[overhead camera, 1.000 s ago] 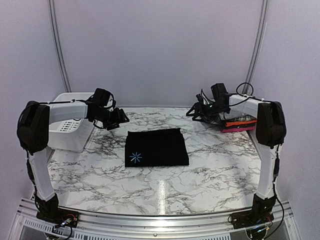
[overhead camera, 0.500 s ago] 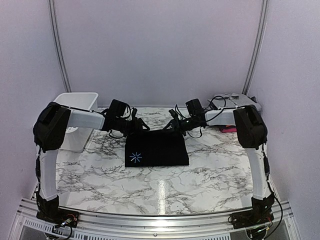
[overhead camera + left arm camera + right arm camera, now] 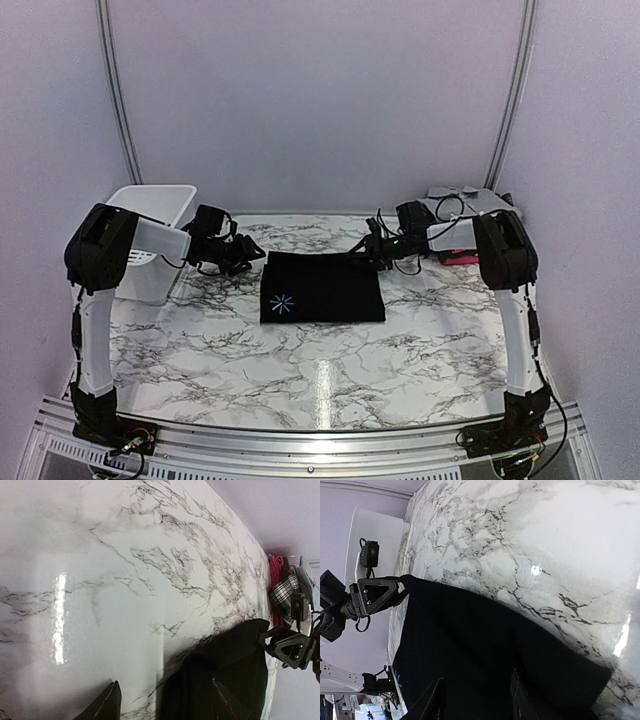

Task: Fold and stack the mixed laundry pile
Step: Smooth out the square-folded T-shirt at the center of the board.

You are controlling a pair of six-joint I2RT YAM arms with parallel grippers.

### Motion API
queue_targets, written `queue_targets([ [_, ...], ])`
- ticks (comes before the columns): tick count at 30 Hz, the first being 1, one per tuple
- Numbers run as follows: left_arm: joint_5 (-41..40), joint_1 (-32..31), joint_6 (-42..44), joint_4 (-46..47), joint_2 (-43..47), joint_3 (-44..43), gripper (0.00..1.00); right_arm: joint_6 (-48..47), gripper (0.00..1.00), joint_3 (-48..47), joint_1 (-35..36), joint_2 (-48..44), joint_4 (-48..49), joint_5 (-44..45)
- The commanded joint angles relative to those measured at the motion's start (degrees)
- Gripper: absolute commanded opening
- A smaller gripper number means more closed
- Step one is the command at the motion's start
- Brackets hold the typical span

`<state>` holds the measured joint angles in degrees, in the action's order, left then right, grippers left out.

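Observation:
A folded black cloth [image 3: 322,286] with a small blue star mark lies flat on the marble table. My left gripper [image 3: 248,251] is open at the cloth's far left corner. In the left wrist view [image 3: 162,702] one finger is over bare marble and the other over the black cloth [image 3: 225,665]. My right gripper [image 3: 372,248] is open at the cloth's far right corner, with both fingers low over the black cloth [image 3: 470,645] in the right wrist view [image 3: 476,700]. A stack with grey pieces [image 3: 465,195], a plaid piece [image 3: 282,592] and a red-pink piece [image 3: 460,258] sits at the far right.
A white plastic basket [image 3: 150,240] stands at the far left behind the left arm. The marble table [image 3: 320,380] runs to a metal rail at the near edge. Purple walls close in the back and sides.
Both arms swung in from the basket and the stack to the cloth's far corners. The cloth has shifted slightly to the right and away. In the last half second both grippers drew outward.

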<state>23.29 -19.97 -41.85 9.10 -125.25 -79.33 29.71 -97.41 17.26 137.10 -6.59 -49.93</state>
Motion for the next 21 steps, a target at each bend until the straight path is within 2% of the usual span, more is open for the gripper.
queue_targets([
  [1, -2.0, -0.6, 5.0, -4.6, 6.0, 1.8, 0.65, -0.3, 0.47, -0.1, -0.2, -6.7, -2.5, 0.0],
  [4, -5.3, -2.4, 10.8, -8.9, 12.6, 1.7, 0.72, -1.8, 0.54, 1.2, 1.0, -12.5, -5.2, -0.3],
  [8, -2.8, -7.2, 13.0, -12.4, 18.6, 3.4, 0.84, -1.2, 0.57, 7.0, 5.7, -19.0, -6.5, -0.5],
  [10, -0.2, -10.2, 11.9, -11.7, 19.7, 4.5, 0.88, 1.7, 0.58, 11.5, 8.6, -21.2, -3.4, -1.1],
  [14, 4.1, -15.6, 7.5, -5.9, 18.0, 6.8, 0.9, 7.7, 0.58, 20.2, 13.2, -21.9, 5.3, -2.0],
  [17, 6.1, -16.5, 2.0, 1.6, 15.6, 10.6, 0.9, 10.8, 0.57, 24.7, 14.2, -20.2, 12.0, -2.1],
  [21, 4.7, -16.4, 0.9, 3.0, 11.7, 13.8, 0.9, 9.2, 0.55, 29.2, 13.1, -16.2, 12.4, -1.9],
])
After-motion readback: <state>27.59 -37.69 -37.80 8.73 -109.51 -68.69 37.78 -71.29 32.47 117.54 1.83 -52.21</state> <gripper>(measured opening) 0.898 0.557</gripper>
